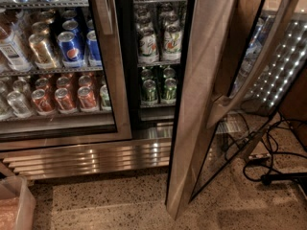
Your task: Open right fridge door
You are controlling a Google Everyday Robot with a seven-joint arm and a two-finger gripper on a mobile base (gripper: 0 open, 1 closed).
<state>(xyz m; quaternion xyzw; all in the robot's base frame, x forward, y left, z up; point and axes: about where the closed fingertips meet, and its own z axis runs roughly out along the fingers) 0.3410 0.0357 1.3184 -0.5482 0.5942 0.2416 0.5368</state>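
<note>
Well, the right fridge door (201, 104) stands swung open, with its steel edge turned toward my camera. Its long bowed handle (221, 108) is on the side facing away from the fridge. Just left of this door I see open shelves with green cans (158, 87) and more cans above them. Further left of it, the other glass door (112, 80) is closed over Pepsi cans (71, 47). Right of the door, black cables (268, 162) lie on the floor. The gripper is outside my view, so I cannot tell its state.
</note>
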